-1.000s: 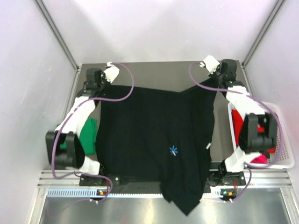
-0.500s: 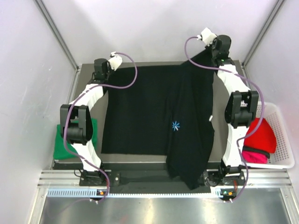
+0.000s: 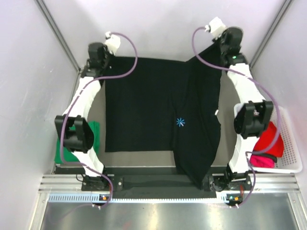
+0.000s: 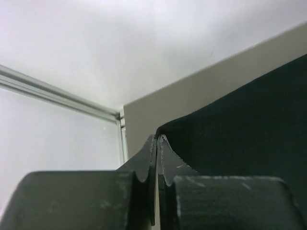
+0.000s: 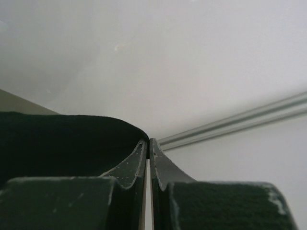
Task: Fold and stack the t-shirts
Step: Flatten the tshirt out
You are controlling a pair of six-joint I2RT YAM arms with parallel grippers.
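Observation:
A large black t-shirt (image 3: 153, 105) with a small light-blue starburst mark (image 3: 180, 122) is stretched over the table, its right part doubled and hanging past the near edge. My left gripper (image 3: 103, 56) is shut on its far left corner (image 4: 165, 132). My right gripper (image 3: 218, 44) is shut on its far right corner (image 5: 129, 127) and holds it raised. A green t-shirt (image 3: 62, 146) lies at the table's left edge, partly behind my left arm. A red t-shirt (image 3: 269, 139) and a pink one (image 3: 261, 159) sit in the basket.
A white mesh basket (image 3: 290, 143) stands at the right edge of the table (image 3: 139, 159). White enclosure walls with metal corner posts (image 3: 57, 33) rise close behind both grippers.
Both arms have stretched toward the far wall, dragging the black t-shirt away from the near edge and pulling its far edge taut. Less cloth hangs over the front.

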